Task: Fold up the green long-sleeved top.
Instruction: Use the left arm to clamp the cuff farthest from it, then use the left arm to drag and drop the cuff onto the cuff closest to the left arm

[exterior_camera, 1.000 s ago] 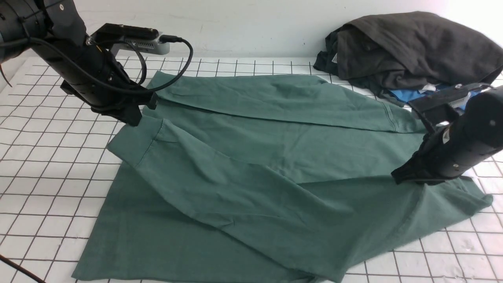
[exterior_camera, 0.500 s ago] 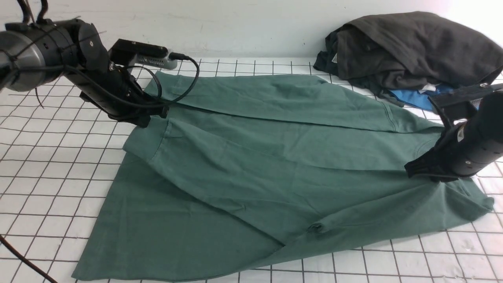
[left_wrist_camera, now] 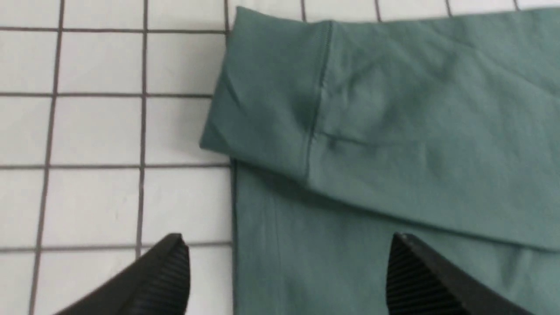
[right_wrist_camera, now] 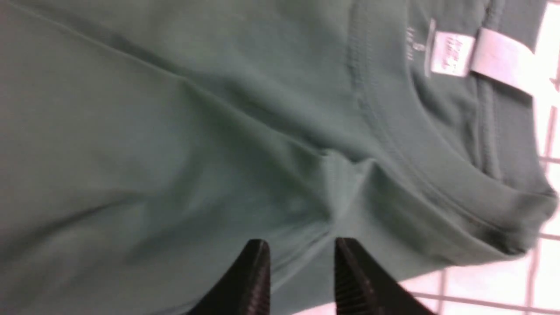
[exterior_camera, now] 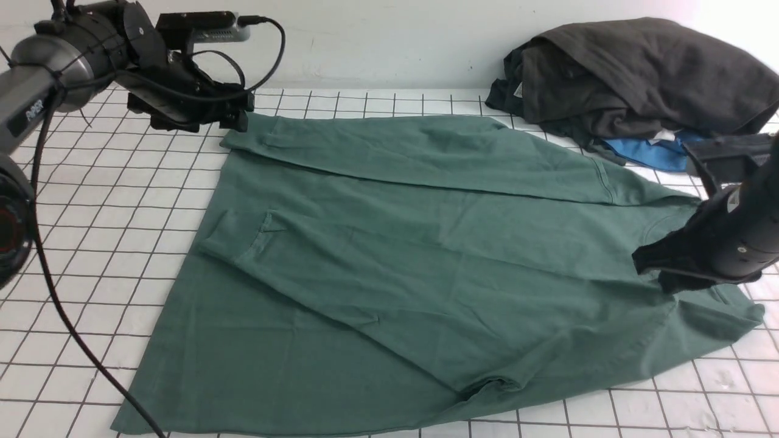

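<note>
Your L tool [left_wrist_camera: 286,262] is spread wide, empty, by the cuff [left_wrist_camera: 267,96] of the green top [exterior_camera: 389,255]. R tool [right_wrist_camera: 301,258]: slightly apart, near its collar [right_wrist_camera: 437,175].

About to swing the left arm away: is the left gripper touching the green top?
Apart. In the left wrist view the left gripper hangs wide open above the green top, nothing pinched; the cuff lies flat.

White gridded table [exterior_camera: 122,201] here, and the green top [exterior_camera: 395,243] lies spread across most of it. Just past the top's far right corner sits a dark clothes heap [exterior_camera: 639,73], with a blue garment [exterior_camera: 645,152] peeking out on the side nearest the top.
</note>
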`<state>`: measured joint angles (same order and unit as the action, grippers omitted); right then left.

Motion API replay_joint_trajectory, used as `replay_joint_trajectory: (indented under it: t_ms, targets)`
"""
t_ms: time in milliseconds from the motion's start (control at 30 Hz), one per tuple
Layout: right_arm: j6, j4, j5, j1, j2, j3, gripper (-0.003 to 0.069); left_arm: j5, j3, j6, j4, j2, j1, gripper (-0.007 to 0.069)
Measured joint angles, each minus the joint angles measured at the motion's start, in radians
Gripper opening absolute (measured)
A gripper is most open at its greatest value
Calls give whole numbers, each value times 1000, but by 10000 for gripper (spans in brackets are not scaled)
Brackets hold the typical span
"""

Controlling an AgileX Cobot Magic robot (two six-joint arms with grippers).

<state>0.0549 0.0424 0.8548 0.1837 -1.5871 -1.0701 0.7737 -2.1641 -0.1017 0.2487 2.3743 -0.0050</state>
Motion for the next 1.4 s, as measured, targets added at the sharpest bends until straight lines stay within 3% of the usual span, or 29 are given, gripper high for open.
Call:
replay_joint_trajectory:
  t_ms: [233,367,467,567,800,933,1033,1200,1400]
  targets:
    - [-75,-112,-12,109,4,0,241,42,-316,64,9,253,16,523]
    - [-84,-127,-56,143,4,0,241,29,-431,66,9,355,3,356]
    - [-85,-128,-78,144,4,0,242,1,-457,63,8,379,-2,126]
    - [-85,-128,-79,144,7,0,242,-13,-460,62,10,379,-2,27]
    - [-85,-107,-78,144,45,1,242,55,-460,13,4,306,-12,16]
    - [-55,-3,-68,144,106,1,242,335,-463,-15,-13,141,-35,16]
    - [-18,67,-56,144,153,1,242,438,-443,-15,-59,58,-58,16]
    - [32,136,-26,144,207,2,242,459,-244,4,-138,-50,-80,16]
    - [37,143,30,144,223,7,242,459,223,14,-143,-239,-92,16]
